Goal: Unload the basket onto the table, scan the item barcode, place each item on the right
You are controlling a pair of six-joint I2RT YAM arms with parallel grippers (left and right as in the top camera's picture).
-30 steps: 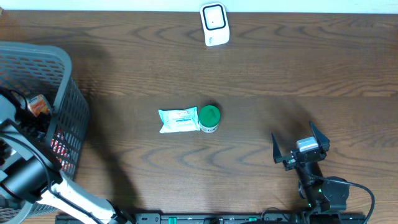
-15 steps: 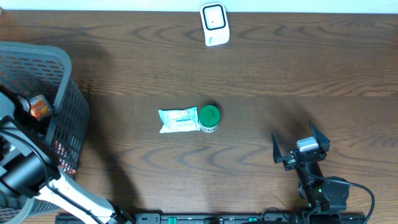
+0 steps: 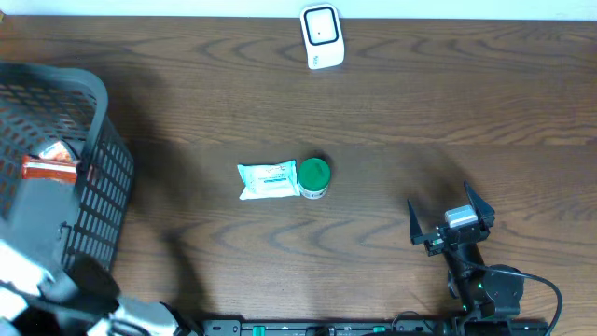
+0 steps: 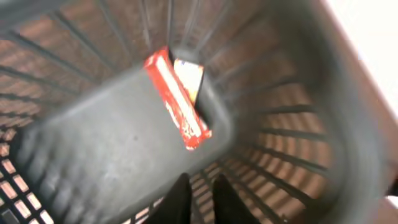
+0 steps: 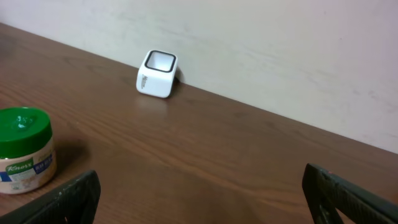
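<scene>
Plainly, the left gripper [image 4: 202, 200] hangs above the mesh basket [image 4: 351, 130], its fingers drawn nearly together with nothing visible between them, though the view is blurred. Well below the tips lies the red box [image 4: 178, 99]. Its long axis slants from far-left to near-right, and the near end points almost at the fingers. By that lie the left arm is the one to take it; the right gripper [image 3: 451, 224], spread wide, sits well apart, and the barcode scanner [image 3: 322, 35] stands at the far edge of the table [image 3: 187, 93]
</scene>
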